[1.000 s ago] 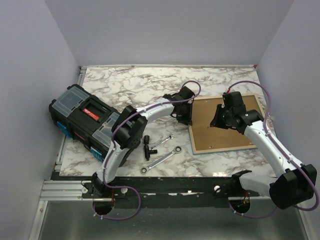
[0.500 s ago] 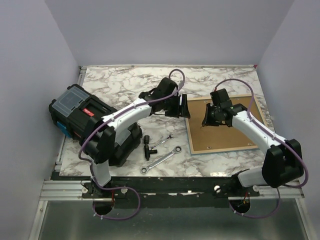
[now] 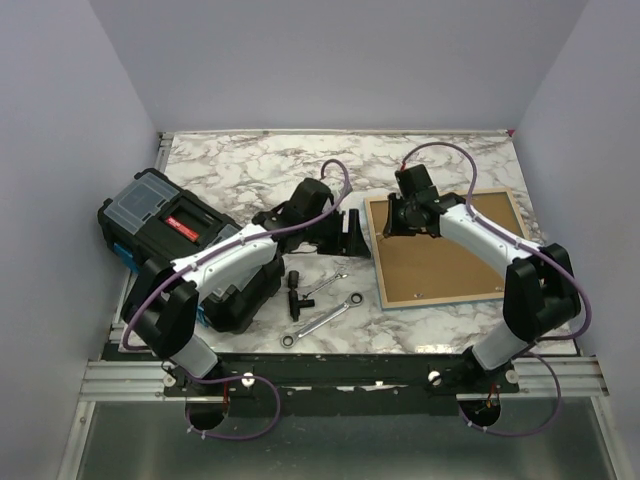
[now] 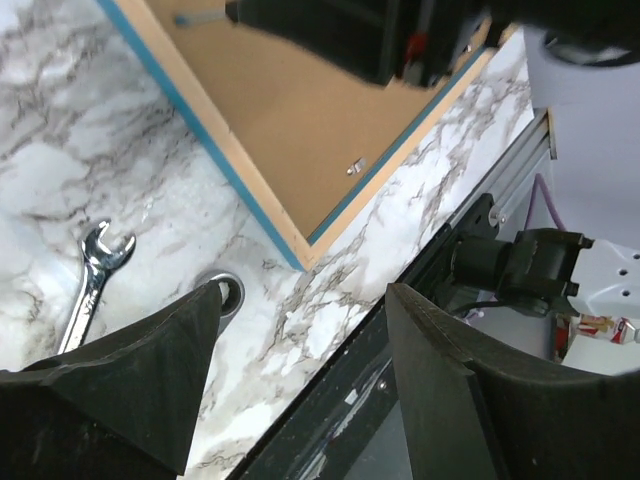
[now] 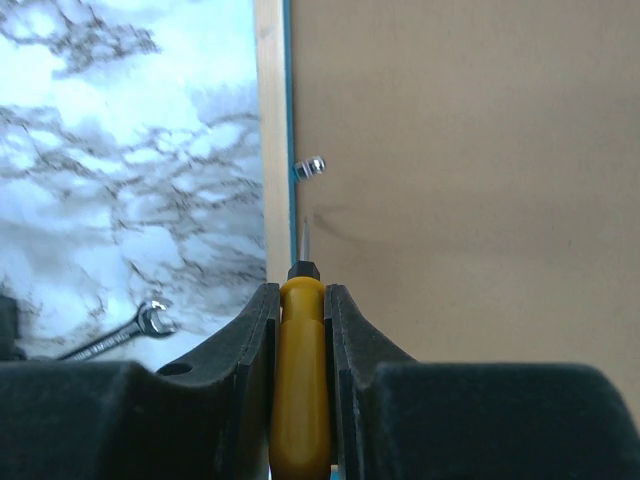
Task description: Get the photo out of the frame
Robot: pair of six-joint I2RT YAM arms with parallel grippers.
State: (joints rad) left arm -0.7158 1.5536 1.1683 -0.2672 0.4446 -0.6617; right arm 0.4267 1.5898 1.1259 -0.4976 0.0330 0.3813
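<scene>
The frame [image 3: 450, 265] lies flat at the table's right with its brown back up; its turquoise edge shows in the left wrist view [image 4: 300, 130]. The photo is hidden under the brown back. My right gripper [image 3: 392, 220] hovers over the frame's far left corner, shut on a yellow-handled screwdriver [image 5: 300, 370]. The screwdriver's thin tip points at a small metal clip [image 5: 311, 166] on the frame's left edge [image 5: 270, 120]. My left gripper [image 3: 354, 232] hangs just left of the frame, open [image 4: 305, 292], with nothing between its fingers.
A black toolbox [image 3: 165, 235] stands at the left. Two wrenches [image 3: 322, 318] [image 3: 322, 284] and a black T-shaped tool [image 3: 294, 296] lie in front of the left gripper. Another small clip [image 4: 355, 166] sits on the frame's near edge. The black front rail [image 3: 350, 372] runs below.
The left gripper has opened and drawn back leftward from the frame's left edge. The right gripper has carried the screwdriver from the middle of the frame's back to its far left corner.
</scene>
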